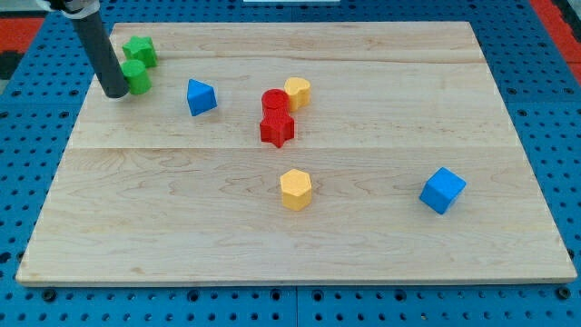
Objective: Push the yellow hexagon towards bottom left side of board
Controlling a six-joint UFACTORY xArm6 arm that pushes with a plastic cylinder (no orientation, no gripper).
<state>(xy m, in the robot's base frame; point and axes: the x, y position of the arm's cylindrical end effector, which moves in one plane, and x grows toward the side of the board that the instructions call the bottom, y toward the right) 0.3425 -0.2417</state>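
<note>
The yellow hexagon (296, 189) lies near the middle of the wooden board (182, 227), a little below centre. My tip (116, 92) rests on the board at the view's upper left, far from the hexagon. It stands right beside a green block (137, 77), on that block's left. A second yellow block (298, 92) sits higher up, touching a red cylinder (274, 102).
A green star-like block (140, 50) lies near the top left corner. A blue triangular block (200, 96) lies right of my tip. A red star (277, 129) sits just below the red cylinder. A blue cube (442, 190) lies at the right.
</note>
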